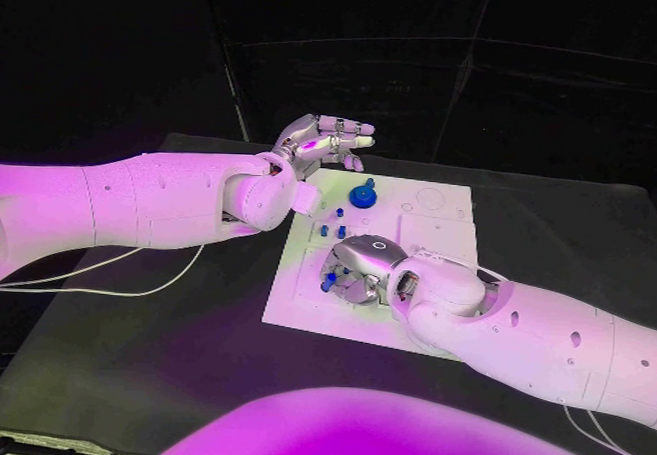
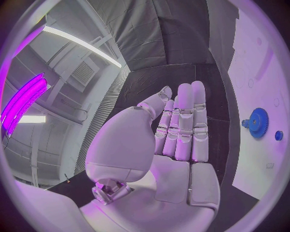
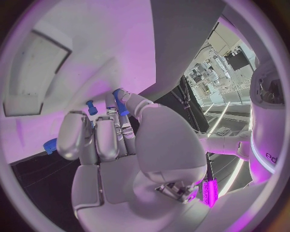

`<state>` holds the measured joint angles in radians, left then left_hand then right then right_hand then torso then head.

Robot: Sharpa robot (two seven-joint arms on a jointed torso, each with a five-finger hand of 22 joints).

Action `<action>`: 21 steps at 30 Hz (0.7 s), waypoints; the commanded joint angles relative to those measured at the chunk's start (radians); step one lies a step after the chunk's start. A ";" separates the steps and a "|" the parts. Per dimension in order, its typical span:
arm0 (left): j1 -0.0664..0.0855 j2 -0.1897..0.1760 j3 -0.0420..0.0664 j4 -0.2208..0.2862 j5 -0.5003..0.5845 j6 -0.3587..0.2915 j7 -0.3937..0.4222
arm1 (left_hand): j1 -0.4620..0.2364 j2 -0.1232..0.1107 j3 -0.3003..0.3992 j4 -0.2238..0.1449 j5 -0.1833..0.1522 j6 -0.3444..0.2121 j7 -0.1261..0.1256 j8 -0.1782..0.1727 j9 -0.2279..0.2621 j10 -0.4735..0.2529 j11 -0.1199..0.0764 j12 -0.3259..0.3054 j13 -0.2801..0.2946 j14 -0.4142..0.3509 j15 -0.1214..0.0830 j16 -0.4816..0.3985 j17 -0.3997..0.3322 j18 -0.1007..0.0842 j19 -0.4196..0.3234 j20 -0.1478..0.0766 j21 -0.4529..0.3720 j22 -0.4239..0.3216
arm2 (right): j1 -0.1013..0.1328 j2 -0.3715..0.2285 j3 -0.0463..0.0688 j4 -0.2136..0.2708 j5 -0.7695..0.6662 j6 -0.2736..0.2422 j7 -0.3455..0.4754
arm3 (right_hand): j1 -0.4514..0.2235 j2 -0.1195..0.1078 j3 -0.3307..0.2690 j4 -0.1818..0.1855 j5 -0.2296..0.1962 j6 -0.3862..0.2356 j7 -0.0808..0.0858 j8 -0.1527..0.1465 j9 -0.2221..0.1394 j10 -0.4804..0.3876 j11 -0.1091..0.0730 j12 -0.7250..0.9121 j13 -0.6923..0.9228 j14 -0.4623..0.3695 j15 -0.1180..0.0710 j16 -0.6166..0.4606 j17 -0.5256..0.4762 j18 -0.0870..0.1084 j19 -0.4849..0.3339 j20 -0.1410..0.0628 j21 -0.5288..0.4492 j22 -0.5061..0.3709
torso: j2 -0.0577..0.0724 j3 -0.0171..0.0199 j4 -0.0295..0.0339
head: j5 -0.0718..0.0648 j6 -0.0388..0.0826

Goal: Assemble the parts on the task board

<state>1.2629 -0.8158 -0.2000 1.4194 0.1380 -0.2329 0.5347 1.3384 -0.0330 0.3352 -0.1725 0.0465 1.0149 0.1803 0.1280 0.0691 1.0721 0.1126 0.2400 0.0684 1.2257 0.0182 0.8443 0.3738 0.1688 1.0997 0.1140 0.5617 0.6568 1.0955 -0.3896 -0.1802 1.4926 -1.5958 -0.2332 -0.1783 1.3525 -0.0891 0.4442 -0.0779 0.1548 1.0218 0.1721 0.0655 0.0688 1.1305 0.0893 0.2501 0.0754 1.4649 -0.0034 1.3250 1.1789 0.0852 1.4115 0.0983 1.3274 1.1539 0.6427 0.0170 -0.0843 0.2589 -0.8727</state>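
The white task board lies in the middle of the black table. A blue gear stands on its far left part, with small blue pegs just nearer. My left hand hovers above the board's far left corner, fingers straight and holding nothing. In the left wrist view the palm is bare, with the gear beyond it. My right hand is low over the board's near left part. It pinches a blue peg between thumb and fingers; the peg also shows at the hand's left side.
Another blue peg and the gear sit on the board beyond my right hand. A white cable trails across the table at the left. Black table surface surrounds the board.
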 commanded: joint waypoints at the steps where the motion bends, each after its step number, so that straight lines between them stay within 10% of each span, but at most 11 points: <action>1: 0.002 0.000 0.001 0.002 0.002 0.012 0.009 | 0.005 0.004 -0.006 0.002 0.001 0.000 0.003 0.006 -0.001 -0.006 -0.001 0.004 -0.001 -0.003 0.001 -0.002 -0.002 0.013 -0.003 0.002 -0.006 -0.001 | 0.001 0.002 0.000 0.001 -0.023 -0.001 -0.019 | -0.011 -0.003 0.004 0.002 -0.002 -0.010 -0.001 -0.004 -0.002 -0.005 0.002 -0.005 0.001 0.037 0.006 -0.002 0.001 -0.001 -0.003 0.006 -0.005 0.000 | 0.000 0.0002 -0.0001 | 0.000 0.000; 21: 0.002 0.000 0.001 0.001 0.002 0.015 0.007 | 0.005 0.005 -0.009 0.002 0.001 -0.001 0.003 0.006 -0.001 -0.007 -0.001 0.004 -0.001 -0.002 0.002 -0.003 -0.003 0.013 -0.002 0.003 -0.008 -0.002 | -0.001 -0.011 0.000 0.038 -0.029 -0.085 -0.007 | -0.025 -0.026 -0.006 0.003 0.000 -0.109 -0.014 -0.005 -0.004 0.006 -0.009 -0.004 0.011 0.037 -0.001 0.002 0.001 -0.001 -0.003 0.003 -0.001 0.006 | -0.002 0.0008 -0.0011 | 0.001 0.000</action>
<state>1.2633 -0.8161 -0.2000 1.4197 0.1380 -0.2304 0.5341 1.3384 -0.0330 0.3312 -0.1685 0.0465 1.0149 0.1803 0.1280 0.0691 1.0721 0.1126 0.2400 0.0684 1.2257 0.0182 0.8443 0.3720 0.1688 1.0997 0.1140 0.5577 0.6555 1.0932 -0.3996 -0.1802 1.5255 -1.6143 -0.2790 -0.1903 1.3329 -0.1088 0.4415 -0.0753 0.1548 0.9197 0.1556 0.0657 0.0654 1.1344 0.0855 0.2501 0.0857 1.4649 -0.0035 1.3250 1.1804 0.0852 1.4080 0.1018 1.3274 1.1590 0.6425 0.0175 -0.0843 0.2597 -0.8727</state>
